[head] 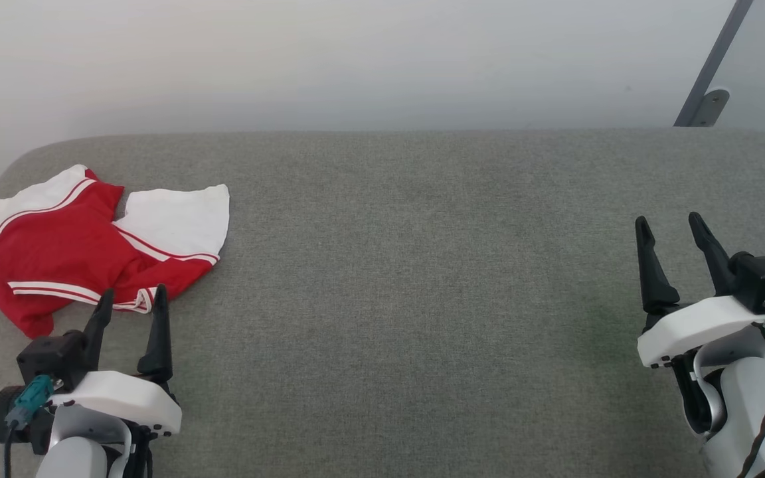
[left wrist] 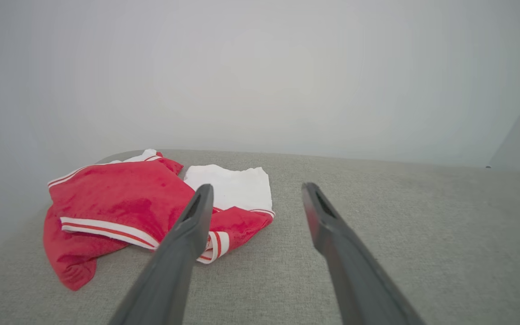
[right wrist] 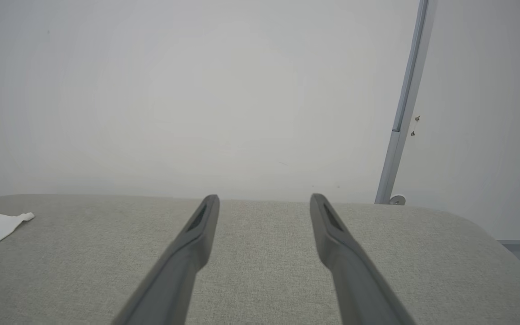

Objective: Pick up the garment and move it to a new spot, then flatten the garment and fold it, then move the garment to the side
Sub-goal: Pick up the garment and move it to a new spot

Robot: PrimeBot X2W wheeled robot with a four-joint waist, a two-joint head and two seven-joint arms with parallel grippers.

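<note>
Grey cloth is stretched over the wide surface [head: 389,265], and a pale wall [head: 356,60] is seen behind it. At the near left the left tool [head: 133,292] is held well above the cloth, its two dark fingers spread wide with nothing between them. The tips are pointed at the garment [head: 64,252], which is found just beyond them. It is so near that the striped hem looks almost touched in the head view, though no touch can be made out. The garment is a red shirt with white sleeves, bunched in a loose heap at the far left of the surface, with one white sleeve [head: 180,219] spread toward the middle. Well apart, at the near right, the right tool [head: 668,220] is also held wide and empty over bare cloth.

The first step is judged to be in hand: the garment has not yet been picked up. For the next move, the left tool should be pushed forward and down so that a fold of red cloth is caught between the fingers, and then it should be shut. A thick fold near the hem would be best, since thin cloth can slip out. After that, a lift toward the open middle is called for.
</note>
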